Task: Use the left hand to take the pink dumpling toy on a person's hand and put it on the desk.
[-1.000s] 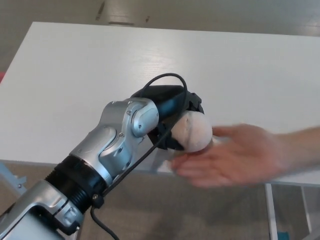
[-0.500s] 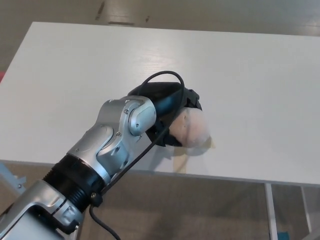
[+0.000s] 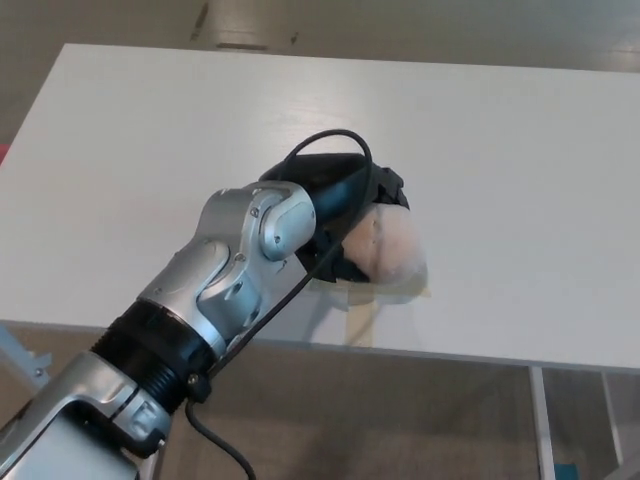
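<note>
The pale pink dumpling toy (image 3: 388,250) is held by my left hand (image 3: 340,215) above the near part of the white desk (image 3: 150,150). The black fingers wrap the toy's left and top sides, and its right side shows. A shadow lies on the desk just under the toy, so I cannot tell whether it touches the surface. No person's hand shows. My right hand is out of the picture.
My silver left forearm (image 3: 215,290) comes up from the lower left, with a black cable (image 3: 320,150) looping over the wrist. The desk's front edge (image 3: 450,355) runs just below the toy. Below it are the floor and a desk leg (image 3: 545,420).
The person's hand under the toy has pulled away to the right and left the picture. My left hand, still holding the toy, has moved slightly up and farther over the desk.
</note>
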Controlling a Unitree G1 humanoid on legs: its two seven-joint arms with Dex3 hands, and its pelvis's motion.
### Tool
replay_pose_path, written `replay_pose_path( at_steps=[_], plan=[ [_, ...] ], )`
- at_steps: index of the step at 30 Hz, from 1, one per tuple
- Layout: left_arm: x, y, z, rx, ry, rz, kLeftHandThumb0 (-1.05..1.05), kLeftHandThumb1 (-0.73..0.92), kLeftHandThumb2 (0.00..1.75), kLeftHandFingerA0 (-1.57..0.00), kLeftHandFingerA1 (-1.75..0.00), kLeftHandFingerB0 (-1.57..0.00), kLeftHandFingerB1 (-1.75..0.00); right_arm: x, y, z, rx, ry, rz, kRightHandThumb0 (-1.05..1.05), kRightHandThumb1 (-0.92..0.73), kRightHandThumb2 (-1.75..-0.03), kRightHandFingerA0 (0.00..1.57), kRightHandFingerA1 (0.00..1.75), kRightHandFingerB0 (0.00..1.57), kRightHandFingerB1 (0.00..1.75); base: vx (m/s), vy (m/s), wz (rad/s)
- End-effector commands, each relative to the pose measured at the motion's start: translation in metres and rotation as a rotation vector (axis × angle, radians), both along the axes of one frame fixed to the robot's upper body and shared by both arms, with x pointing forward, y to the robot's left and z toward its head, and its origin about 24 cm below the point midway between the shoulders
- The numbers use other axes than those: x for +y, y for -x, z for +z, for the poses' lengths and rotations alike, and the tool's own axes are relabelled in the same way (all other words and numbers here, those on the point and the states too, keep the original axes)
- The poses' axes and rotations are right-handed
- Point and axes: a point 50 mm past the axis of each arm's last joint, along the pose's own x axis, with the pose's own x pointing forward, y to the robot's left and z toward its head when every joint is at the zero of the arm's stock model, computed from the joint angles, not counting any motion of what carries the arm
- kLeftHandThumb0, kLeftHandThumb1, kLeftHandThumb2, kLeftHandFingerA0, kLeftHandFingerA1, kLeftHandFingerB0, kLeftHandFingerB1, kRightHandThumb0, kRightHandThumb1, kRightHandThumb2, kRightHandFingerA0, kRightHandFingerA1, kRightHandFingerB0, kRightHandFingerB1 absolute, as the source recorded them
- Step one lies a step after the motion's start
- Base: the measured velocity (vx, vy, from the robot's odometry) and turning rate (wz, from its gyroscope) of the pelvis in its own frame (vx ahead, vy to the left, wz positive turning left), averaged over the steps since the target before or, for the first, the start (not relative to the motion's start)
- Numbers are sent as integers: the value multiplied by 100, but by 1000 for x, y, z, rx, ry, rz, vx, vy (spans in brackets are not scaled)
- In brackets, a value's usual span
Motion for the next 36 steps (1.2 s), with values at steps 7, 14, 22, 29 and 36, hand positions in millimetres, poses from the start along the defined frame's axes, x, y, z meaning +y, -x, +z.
replay_pose_path(
  at_steps=[7, 14, 22, 29, 36],
  plan=[
    [30, -6, 84, -265, 172, -24, -26, 77, 65, -73, -143, -83, -55, -1, -1, 1, -5, -31, -16, -23, -69, -61, 58, 43, 56, 43, 0, 0, 0],
    [60, -5, 105, -324, 191, 7, -26, 78, 63, -82, -120, -82, -53, -1, 10, -4, 25, -30, -7, -22, -69, -61, 58, 43, 59, 44, 0, 0, 0],
    [101, -16, 101, -305, 145, 107, -27, 78, 63, -89, -97, -84, -56, -1, 21, -7, 48, -17, -11, -24, -68, -60, 59, 43, 60, 45, 0, 0, 0],
    [129, -16, 81, -262, 83, 171, -26, 77, 64, -74, -128, -85, -63, 0, 24, -8, 54, -20, -11, -23, -68, -60, 59, 43, 59, 44, 0, 0, 0],
    [162, -20, 44, -195, 14, 272, -30, 75, 66, -73, -137, -85, -59, 1, 24, -9, 51, -31, -23, -22, -68, -60, 59, 43, 60, 45, 0, 0, 0]
  ],
)
